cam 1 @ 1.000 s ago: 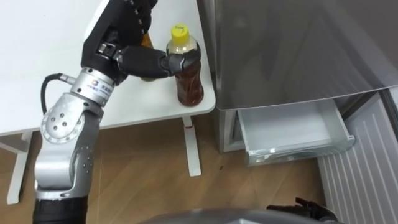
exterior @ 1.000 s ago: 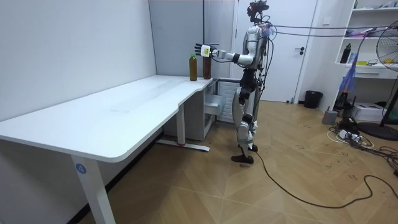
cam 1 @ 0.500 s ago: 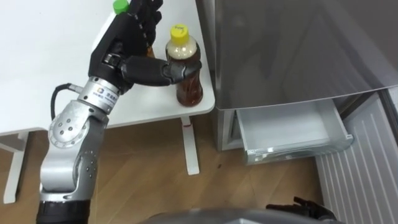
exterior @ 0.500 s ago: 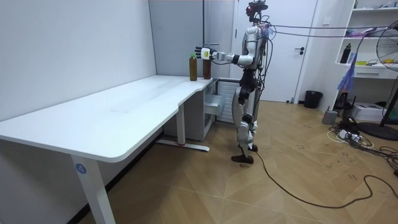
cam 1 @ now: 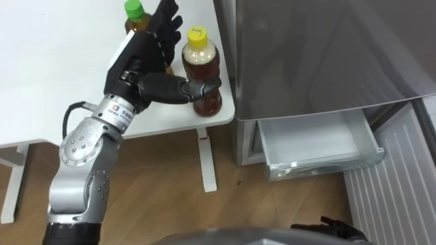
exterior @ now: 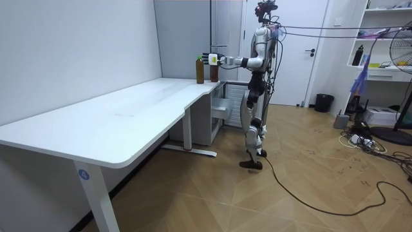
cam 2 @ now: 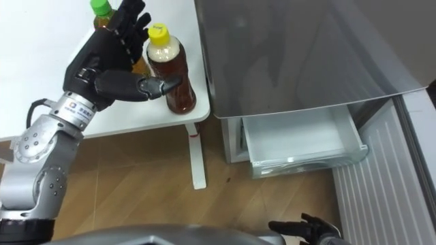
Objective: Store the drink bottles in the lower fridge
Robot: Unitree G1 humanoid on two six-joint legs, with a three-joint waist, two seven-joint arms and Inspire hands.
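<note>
Yellow-capped clear plastic bottle of brown tea (cam 1: 202, 80) upright at white worktop (cam 1: 54, 82) corner beside grey fridge (cam 1: 327, 47). Left robot hand (cam 1: 141, 61) released: fingers straight left of bottle, thumb across front. Full, smooth, probably slippery; grasp mid-body. Right robot hand (cam 1: 327, 226) low; open.

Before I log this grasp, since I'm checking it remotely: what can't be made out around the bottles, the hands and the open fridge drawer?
Green-capped brown bottle: body hidden behind the black left hand, eye views.
Far side of the yellow-capped brown bottle: hidden by the bottle itself.
Right hand: cut off by the eye views' lower edge.
White open drawer: rear hidden under the grey fridge front.
</note>
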